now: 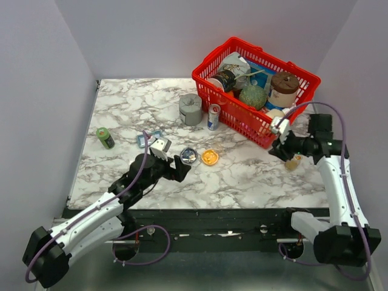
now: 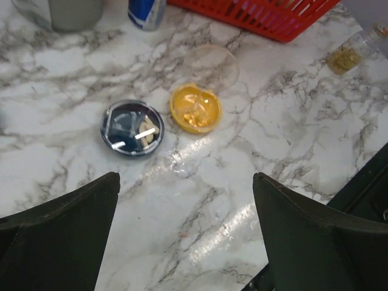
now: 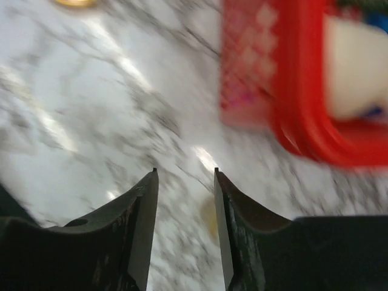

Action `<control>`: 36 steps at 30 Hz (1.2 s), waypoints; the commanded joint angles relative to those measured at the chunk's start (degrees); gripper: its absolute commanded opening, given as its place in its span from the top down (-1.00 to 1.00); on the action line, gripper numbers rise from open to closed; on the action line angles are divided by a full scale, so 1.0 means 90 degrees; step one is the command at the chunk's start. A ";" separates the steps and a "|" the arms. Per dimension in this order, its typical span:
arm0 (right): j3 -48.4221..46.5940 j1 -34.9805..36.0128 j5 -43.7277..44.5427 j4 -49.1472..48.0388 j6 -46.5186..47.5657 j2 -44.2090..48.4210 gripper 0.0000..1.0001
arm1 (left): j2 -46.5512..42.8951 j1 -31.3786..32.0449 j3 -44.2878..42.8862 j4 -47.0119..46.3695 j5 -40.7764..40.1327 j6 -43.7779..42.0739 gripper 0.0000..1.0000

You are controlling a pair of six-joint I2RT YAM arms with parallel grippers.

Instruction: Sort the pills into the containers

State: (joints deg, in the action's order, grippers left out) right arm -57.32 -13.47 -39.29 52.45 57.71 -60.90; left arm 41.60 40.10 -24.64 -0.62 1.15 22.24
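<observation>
Two small round containers sit mid-table. The silvery dish (image 1: pixel 188 156) (image 2: pixel 132 127) has a dark blue inside and holds white pills (image 2: pixel 145 128). The translucent orange dish (image 1: pixel 210 157) (image 2: pixel 195 109) holds golden pills (image 2: pixel 194 116). My left gripper (image 1: pixel 183 168) (image 2: pixel 186 182) hovers just short of both dishes, open wide and empty. My right gripper (image 1: pixel 284 151) (image 3: pixel 185 173) is by the basket's front corner, jaws partly apart with blurred marble showing between them. A clear vial of golden pills (image 1: pixel 293 162) (image 2: pixel 350 53) lies on the table just beneath it, showing only as a yellow smear (image 3: pixel 209 218) in the right wrist view.
A red plastic basket (image 1: pixel 254 88) full of items stands at the back right. A grey squat cylinder (image 1: pixel 190 109) and a blue can (image 1: pixel 213 116) stand behind the dishes. A clear round lid (image 2: pixel 211 63) lies by the orange dish. A green bottle (image 1: pixel 105 137) and a blister pack (image 1: pixel 150 138) lie left.
</observation>
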 commanded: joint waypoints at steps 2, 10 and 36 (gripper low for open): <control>0.0275 0.2460 -0.0334 -0.0794 -0.0491 0.0030 0.28 | 0.0786 -0.0100 0.0785 -0.1912 0.0565 0.1677 -0.71; -0.0787 0.4309 0.2478 -0.2789 -0.1734 -0.2352 0.60 | 0.2290 -0.0119 0.0873 -0.2665 0.0586 0.2430 0.44; -0.1365 0.5384 0.1866 -0.2908 -0.2135 -0.4082 0.61 | 0.5621 -0.0129 -0.0543 -0.3270 0.0898 0.2548 0.57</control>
State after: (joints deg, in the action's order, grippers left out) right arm -67.79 34.09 -17.67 24.05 40.32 -96.33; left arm 90.61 39.07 -28.16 -28.67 7.77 44.47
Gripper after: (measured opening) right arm 0.198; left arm 0.218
